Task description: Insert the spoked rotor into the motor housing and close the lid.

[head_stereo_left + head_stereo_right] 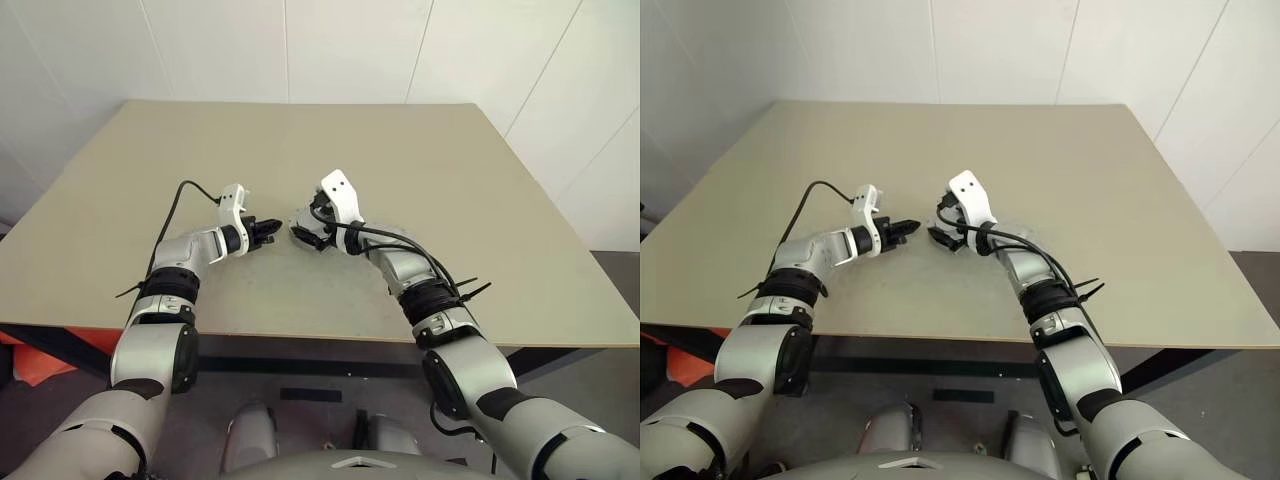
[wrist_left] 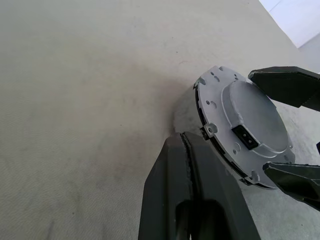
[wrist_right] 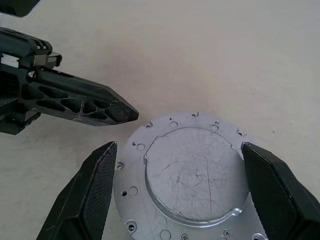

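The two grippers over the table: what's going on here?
The right gripper has its fingers spread wide on either side of a round silver motor assembly, holding it tilted just above the beige table. The disc's flat back with its raised centre plate faces the right wrist view. The left gripper is shut, with its tip right at the disc's rim. The pictures don't settle whether the assembly is fully closed up.

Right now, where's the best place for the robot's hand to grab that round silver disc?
By its rim, on two opposite sides, coming in over the flat face. The silver disc is round, and its smooth raised middle probably offers no hold, so the edge is the grip. The right hand straddles it that way.
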{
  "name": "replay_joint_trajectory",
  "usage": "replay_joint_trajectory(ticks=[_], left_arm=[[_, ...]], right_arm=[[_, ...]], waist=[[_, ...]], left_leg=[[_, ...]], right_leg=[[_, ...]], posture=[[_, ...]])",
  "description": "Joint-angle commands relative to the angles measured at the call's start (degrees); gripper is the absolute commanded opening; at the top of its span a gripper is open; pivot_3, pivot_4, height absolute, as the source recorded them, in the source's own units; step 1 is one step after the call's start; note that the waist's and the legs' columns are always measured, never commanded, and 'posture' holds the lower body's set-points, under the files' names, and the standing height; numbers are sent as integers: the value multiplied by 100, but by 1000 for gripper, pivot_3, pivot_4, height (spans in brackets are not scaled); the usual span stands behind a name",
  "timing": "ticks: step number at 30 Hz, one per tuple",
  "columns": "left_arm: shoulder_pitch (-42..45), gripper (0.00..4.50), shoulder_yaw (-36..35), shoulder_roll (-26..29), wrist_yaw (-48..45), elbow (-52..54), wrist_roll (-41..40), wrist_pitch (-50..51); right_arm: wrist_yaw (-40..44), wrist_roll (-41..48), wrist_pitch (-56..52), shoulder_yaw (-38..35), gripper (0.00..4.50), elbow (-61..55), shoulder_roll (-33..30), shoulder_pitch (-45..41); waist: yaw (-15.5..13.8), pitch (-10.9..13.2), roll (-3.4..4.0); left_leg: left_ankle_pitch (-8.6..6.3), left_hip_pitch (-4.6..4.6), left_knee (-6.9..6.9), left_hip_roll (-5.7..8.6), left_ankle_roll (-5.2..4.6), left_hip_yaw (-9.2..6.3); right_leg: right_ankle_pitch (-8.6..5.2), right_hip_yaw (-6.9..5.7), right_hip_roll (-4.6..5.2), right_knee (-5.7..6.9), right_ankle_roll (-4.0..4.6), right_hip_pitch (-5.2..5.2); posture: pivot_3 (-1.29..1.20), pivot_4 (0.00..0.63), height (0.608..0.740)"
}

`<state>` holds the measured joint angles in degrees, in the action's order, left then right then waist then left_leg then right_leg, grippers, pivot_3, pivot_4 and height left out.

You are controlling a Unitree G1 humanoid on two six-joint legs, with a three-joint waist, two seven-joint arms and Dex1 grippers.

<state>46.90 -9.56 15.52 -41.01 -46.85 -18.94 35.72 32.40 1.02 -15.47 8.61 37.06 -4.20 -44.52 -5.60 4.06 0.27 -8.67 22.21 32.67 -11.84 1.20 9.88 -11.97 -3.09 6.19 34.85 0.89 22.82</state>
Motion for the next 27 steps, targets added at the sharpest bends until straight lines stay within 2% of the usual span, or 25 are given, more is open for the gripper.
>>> replay_joint_trajectory(ticks=[1, 19, 20, 22, 23, 27], left_arm=[[81, 0, -32, 42, -26, 115, -39, -25], [101, 0, -23, 29, -16, 72, -31, -30], [103, 0, -26, 34, -17, 65, -32, -32], [106, 0, -28, 43, -22, 57, -30, -37], [105, 0, -29, 46, -23, 56, -31, -35], [108, 0, -30, 48, -29, 57, -34, -34]], right_arm=[[-47, -26, 180, -28, 4463, 229, 19, -62], [-151, -43, 437, -126, 4463, 683, 24, -170], [-133, -33, 444, -133, 4081, 689, 19, -173], [-126, -31, 448, -144, 3609, 697, 16, -176], [-118, -42, 446, -138, 3201, 687, 9, -170], [-68, -70, 420, -109, 3151, 611, -19, -138]], waist=[[0, 0, 0], [3, 0, 0], [3, 0, 0], [2, 0, 0], [2, 0, 0], [1, 0, 0]], left_leg=[[0, -2, 0, 0, 0, 0], [1, -18, -3, 0, 1, 0], [0, -18, -3, 0, 1, 0], [0, -18, -3, 0, 1, 1], [0, -18, -3, -1, 1, 0], [0, -18, -3, 0, 1, 0]], right_leg=[[0, 0, 0, 0, 0, -1], [0, 2, 0, 0, 0, -15], [0, 2, 0, 0, 0, -15], [0, 2, 0, 0, 0, -15], [0, 2, 0, 0, 0, -15], [0, 2, 0, 0, 0, -15]], posture=[[0, 0, 740], [0, 0, 740], [0, 0, 740], [0, 0, 740], [0, 0, 740], [0, 0, 740]])
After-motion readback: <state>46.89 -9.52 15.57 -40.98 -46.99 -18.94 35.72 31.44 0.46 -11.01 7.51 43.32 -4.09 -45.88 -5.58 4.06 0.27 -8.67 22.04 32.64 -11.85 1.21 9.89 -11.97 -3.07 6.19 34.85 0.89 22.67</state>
